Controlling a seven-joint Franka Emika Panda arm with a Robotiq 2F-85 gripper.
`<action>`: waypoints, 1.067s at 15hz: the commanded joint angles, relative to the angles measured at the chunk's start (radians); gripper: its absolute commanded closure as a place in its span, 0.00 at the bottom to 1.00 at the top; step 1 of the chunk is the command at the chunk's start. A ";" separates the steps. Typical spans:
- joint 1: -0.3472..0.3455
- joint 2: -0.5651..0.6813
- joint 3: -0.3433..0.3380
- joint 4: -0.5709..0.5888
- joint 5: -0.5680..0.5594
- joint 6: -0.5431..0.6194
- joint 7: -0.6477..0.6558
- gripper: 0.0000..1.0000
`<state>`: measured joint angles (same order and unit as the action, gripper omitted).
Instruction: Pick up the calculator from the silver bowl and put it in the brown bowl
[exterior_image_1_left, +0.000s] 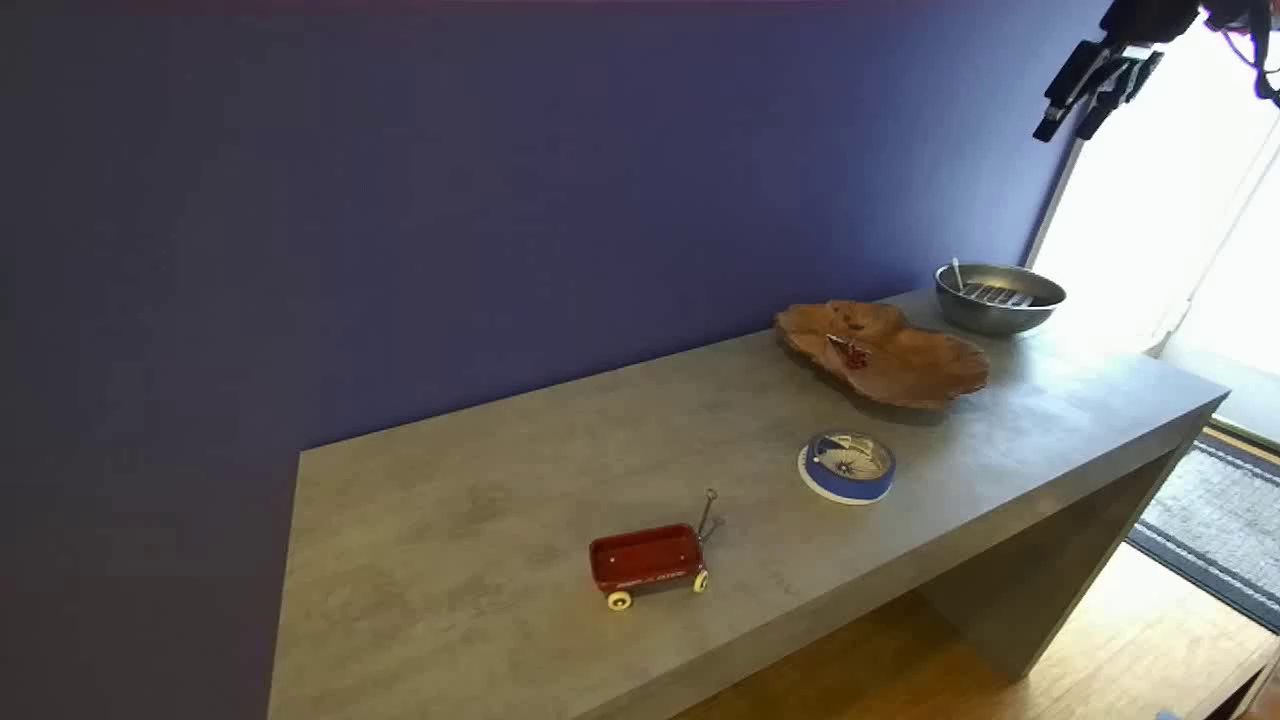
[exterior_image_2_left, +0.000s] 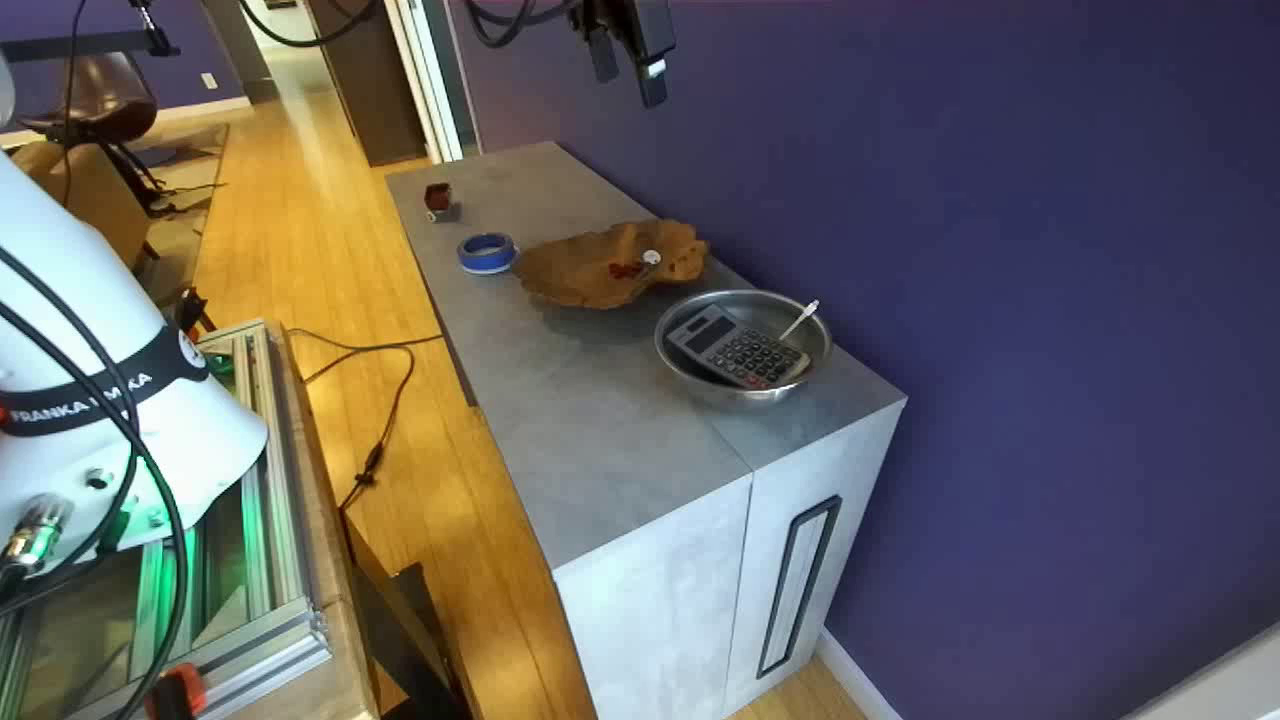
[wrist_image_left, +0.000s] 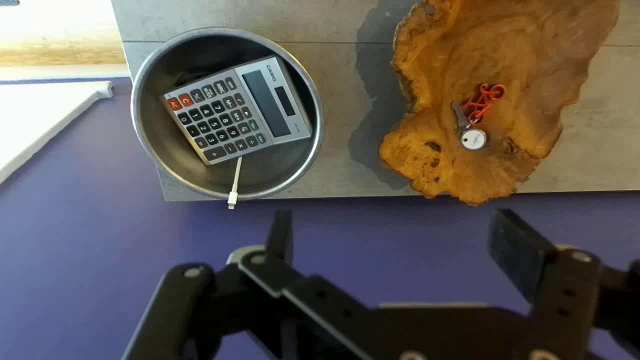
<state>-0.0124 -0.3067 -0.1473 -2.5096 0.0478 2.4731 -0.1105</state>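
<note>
The calculator (wrist_image_left: 240, 112) is a grey slab with dark keys, lying tilted inside the silver bowl (wrist_image_left: 150, 132) in the wrist view. It also shows in both exterior views (exterior_image_1_left: 998, 294) (exterior_image_2_left: 735, 348). The silver bowl (exterior_image_1_left: 1000, 320) (exterior_image_2_left: 735, 398) stands near one end of the table. The brown bowl (wrist_image_left: 500, 45), wide and irregular, sits beside it and also shows in both exterior views (exterior_image_1_left: 915, 362) (exterior_image_2_left: 575, 268). My gripper (wrist_image_left: 392, 220) is open and empty, its fingers wide apart. In both exterior views the gripper (exterior_image_1_left: 1065, 130) (exterior_image_2_left: 630, 88) hangs high above the table, apart from both bowls.
A white cable (wrist_image_left: 235, 185) leans over the silver bowl's rim by the calculator. Keys with a white tag (wrist_image_left: 473, 139) and a red clip (wrist_image_left: 482, 102) lie in the brown bowl. A blue-and-white dish (exterior_image_1_left: 852, 487) and a red wagon (exterior_image_1_left: 645, 557) stand further along. A purple wall (exterior_image_1_left: 500, 200) backs the table.
</note>
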 joint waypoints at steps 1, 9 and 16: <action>-0.015 0.000 0.015 0.002 0.007 -0.003 -0.004 0.00; -0.015 0.000 0.015 0.002 0.007 -0.003 -0.004 0.00; -0.038 0.172 -0.148 0.110 0.262 -0.108 -0.158 0.00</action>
<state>-0.0242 -0.2546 -0.2275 -2.4870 0.1859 2.4349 -0.1790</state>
